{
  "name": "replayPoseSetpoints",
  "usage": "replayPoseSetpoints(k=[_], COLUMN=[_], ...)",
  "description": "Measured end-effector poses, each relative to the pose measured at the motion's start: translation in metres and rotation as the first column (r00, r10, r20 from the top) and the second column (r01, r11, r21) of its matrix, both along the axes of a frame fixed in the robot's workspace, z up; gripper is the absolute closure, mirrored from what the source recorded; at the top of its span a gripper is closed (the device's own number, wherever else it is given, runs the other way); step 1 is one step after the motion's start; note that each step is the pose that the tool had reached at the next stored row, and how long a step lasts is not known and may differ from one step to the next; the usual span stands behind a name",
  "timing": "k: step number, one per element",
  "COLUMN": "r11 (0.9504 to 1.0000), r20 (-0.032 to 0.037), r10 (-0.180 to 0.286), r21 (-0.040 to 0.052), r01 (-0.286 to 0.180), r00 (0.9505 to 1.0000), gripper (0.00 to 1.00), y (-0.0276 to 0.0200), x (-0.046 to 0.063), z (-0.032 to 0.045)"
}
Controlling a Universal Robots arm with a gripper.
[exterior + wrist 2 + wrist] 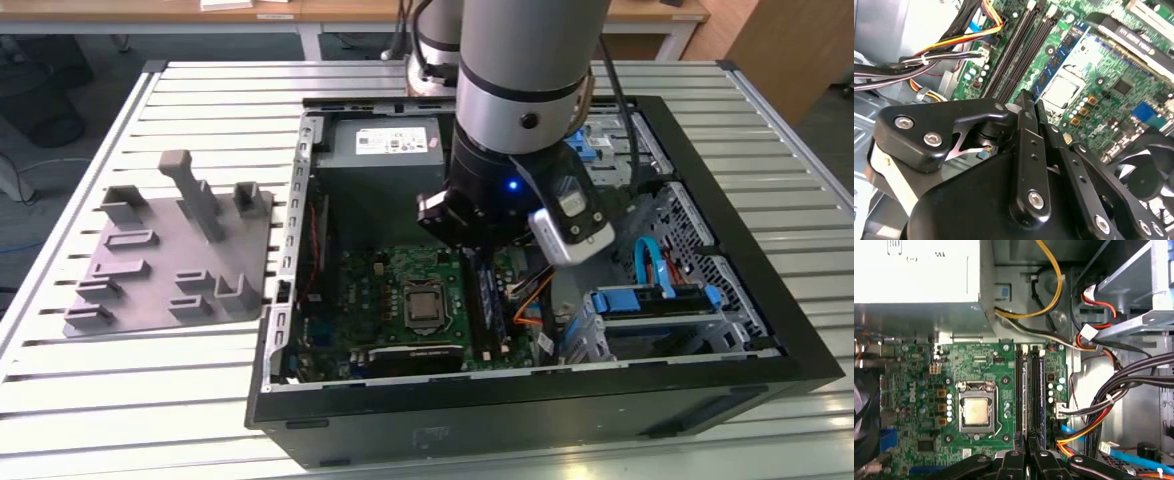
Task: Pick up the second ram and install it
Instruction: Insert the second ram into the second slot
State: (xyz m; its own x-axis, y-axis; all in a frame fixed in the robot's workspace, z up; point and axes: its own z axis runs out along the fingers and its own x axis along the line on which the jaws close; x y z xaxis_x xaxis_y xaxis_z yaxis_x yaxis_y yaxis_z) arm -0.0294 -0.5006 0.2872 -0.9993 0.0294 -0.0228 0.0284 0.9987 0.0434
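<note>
On a white slatted metal table (pixel 80 400), starting at nine o'clock in the exterior view (all clock readings taken on that view, from the middle of the case): a grey moulded plastic fixture (pixel 167 255) with upright posts and shallow pockets, well apart from the work. Next, toward the centre, an open black metal computer case (pixel 534 420), with a grey box-shaped power supply (pixel 380 145) at eleven o'clock inside it. At about eight o'clock, a green motherboard (pixel 367 290) carrying a square silver processor socket (pixel 424 305). Just at three o'clock of that socket, long black memory slots (pixel 1018 390). In line with them, the thin blue circuit-board strip with a row of small black chips, the second ram (pixel 1059 57), standing on its long edge between socket and slots in the second wrist view. Black two-fingered gripper (pixel 1025 97) on the silver arm (pixel 527 60) low over the strip, fingers (pixel 1024 145) drawn together and, as far as can be seen, clamped on its upper edge, one end of the strip reaching out past the tips. Cannot tell whether fully seated in a slot. Farther toward three o'clock, a bundle of yellow, orange, black and white cables (pixel 1094 410). Then, at four o'clock, a metal drive cage with bright blue plastic latches (pixel 654 300).
</note>
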Motion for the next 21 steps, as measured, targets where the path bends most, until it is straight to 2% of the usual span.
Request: replayPoseSetpoints(k=[2,4,9,21], r11=[0.9999,0.9998,0.9998,0.9999], r20=[-0.0001,0.0000,0.0000,0.0000], r10=[-0.001,-0.001,-0.001,-0.001], r21=[0.0160,0.0184,0.0184,0.0159], r01=[0.001,0.001,0.001,0.001], r00=[1.0000,1.0000,1.0000,1.0000], gripper=[0.86,0.86,0.86,0.86], y=[0.0000,0.0001,0.0000,0.0001], x=[0.000,0.000,0.000,0.000], z=[0.0000,0.0000,-0.0011,-0.0208])
